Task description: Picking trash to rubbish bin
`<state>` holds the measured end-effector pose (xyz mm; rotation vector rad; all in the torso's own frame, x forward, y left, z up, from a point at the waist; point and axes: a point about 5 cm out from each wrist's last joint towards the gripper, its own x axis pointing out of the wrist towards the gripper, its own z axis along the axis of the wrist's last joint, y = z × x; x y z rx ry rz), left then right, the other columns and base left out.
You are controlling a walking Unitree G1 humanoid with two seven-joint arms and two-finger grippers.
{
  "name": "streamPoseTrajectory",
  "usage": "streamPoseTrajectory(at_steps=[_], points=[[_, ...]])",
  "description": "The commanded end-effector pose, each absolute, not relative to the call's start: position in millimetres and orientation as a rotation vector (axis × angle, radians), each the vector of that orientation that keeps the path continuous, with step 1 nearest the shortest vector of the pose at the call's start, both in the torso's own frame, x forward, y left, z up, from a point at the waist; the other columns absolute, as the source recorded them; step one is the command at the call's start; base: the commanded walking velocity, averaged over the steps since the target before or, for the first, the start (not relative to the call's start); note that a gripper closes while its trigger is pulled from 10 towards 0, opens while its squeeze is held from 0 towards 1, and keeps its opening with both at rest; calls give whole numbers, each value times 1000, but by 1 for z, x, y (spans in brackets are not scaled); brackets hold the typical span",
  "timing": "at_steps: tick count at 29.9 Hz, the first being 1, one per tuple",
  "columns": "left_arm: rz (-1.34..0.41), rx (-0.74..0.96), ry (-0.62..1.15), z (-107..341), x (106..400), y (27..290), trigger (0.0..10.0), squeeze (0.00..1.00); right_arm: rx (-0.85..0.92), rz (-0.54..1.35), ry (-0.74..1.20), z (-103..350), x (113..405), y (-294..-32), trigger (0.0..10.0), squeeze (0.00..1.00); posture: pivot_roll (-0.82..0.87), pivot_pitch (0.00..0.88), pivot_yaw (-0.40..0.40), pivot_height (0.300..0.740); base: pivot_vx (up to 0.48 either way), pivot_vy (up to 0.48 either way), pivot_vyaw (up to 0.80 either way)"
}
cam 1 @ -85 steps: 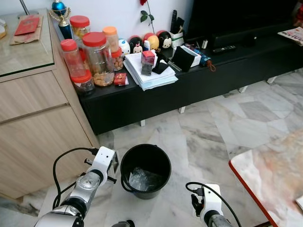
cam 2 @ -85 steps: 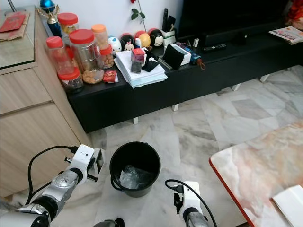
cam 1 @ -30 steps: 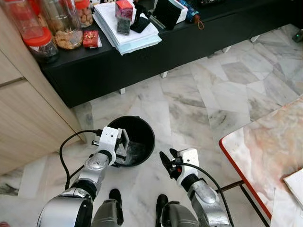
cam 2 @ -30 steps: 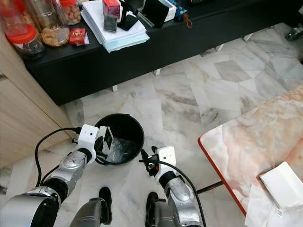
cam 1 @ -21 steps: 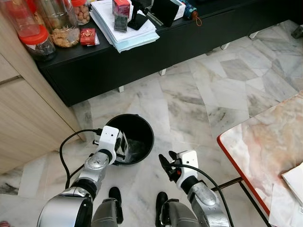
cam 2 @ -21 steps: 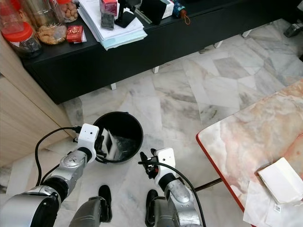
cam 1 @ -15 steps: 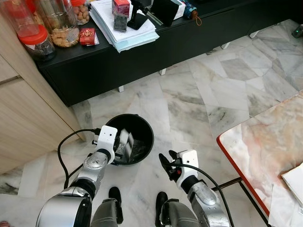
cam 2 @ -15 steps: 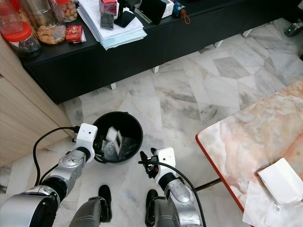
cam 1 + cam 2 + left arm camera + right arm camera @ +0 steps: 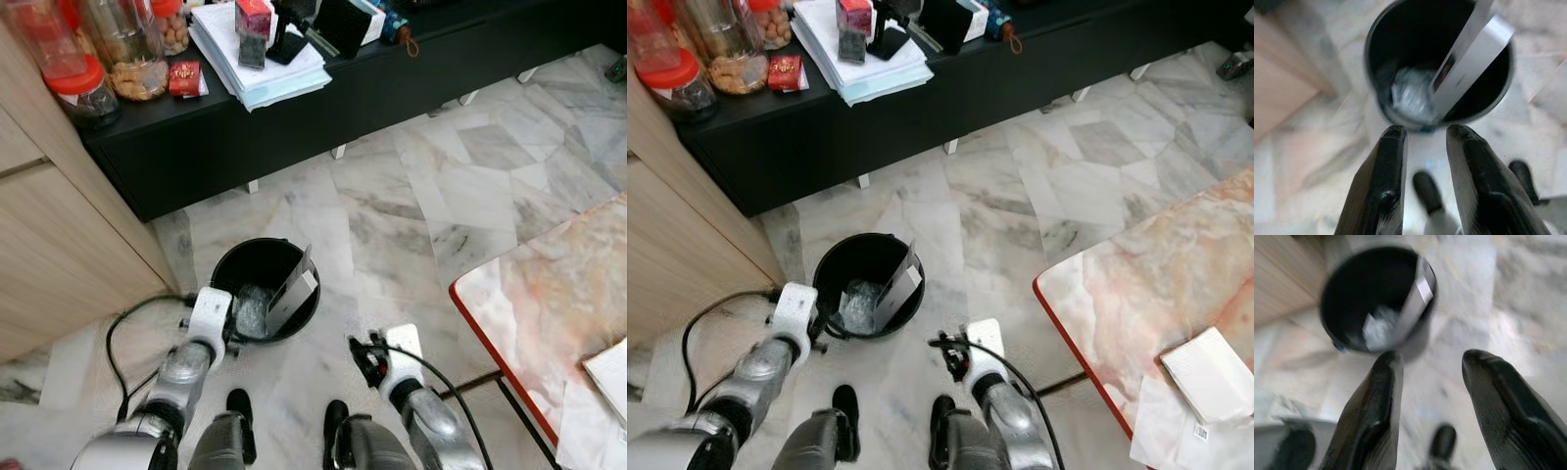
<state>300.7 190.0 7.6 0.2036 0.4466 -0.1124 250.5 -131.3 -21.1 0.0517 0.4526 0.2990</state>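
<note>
A black rubbish bin (image 9: pixel 263 290) stands on the marble floor (image 9: pixel 421 186), just in front of a low black cabinet (image 9: pixel 294 117). A flat grey box (image 9: pixel 292 291) leans tilted inside the bin, its upper end resting against the rim on the robot's right side and sticking out above it; crumpled clear plastic (image 9: pixel 250 302) lies at the bin's bottom beside the box. The left gripper (image 9: pixel 1422 147) hovers just outside the bin's near rim, its jaws spread and holding nothing; the left wrist view shows the box's pale face and dark edge more closely than the head views do. The right gripper (image 9: pixel 1432 382) hangs near the bin on its right, jaws spread wide and empty. The head views also take in a marble worktop (image 9: pixel 1156 284), well apart from the bin.
</note>
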Motion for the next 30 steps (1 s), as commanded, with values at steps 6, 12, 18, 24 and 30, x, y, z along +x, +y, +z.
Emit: streamPoseTrajectory(at_steps=[6, 12, 18, 24, 30], points=[[-67, 241, 571, -20, 269, 208, 10000, 0, -7, 183, 616, -47, 232, -154, 10000, 0, 112, 203, -62, 740, 0, 0, 0], [-57, 242, 586, -22, 266, 211, 10000, 0, 5, 77, 654, -52, 229, -171, 10000, 0, 124, 152, -55, 740, 0, 0, 0], [-47, 243, 597, -24, 265, 210, 10000, 0, 24, 10, 679, -55, 227, -178, 10000, 0, 125, 121, -53, 740, 0, 0, 0], [-24, 233, 623, -27, 260, 213, 10000, 0, 44, -2, 704, -59, 223, -177, 10000, 0, 134, 108, -53, 740, 0, 0, 0], [-22, 214, 628, -28, 259, 213, 10000, 0, 59, -13, 709, -59, 222, -175, 10000, 0, 138, 104, -43, 740, 0, 0, 0]])
